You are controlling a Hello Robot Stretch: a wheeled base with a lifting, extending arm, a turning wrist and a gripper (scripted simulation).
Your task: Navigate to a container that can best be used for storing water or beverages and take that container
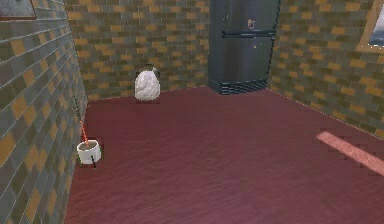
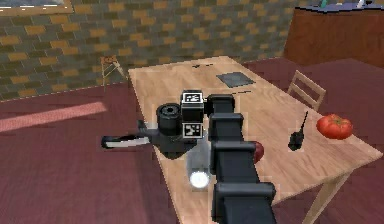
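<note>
in the arm side view, locate the gripper at the far end of the arm. its fingers reach past the near edge of the wooden table, with bare floor behind them, so it holds nothing; whether it is open or closed cannot be told from the pictures. the container cannot be identified with certainty. the nearest candidate is a pale cylinder with a bright end, back from the gripper and close against the arm's side. you cannot tell whether it lies on the table or belongs to the arm. farther back from the gripper, on the other side of the arm, a red round thing is half hidden by the arm. beyond that stand a small dark upright object, too small to name, and a tomato. a flat dark item lies farther out on the table than the gripper. a chair is partly hidden behind the table's far edge, and a counter is cut off at the top corner. in the forward view, a dark refrigerator is cut off at the top, a pale lumpy bag sits by the brick wall, and a small white cylinder with a red stick stands on the floor.
</note>
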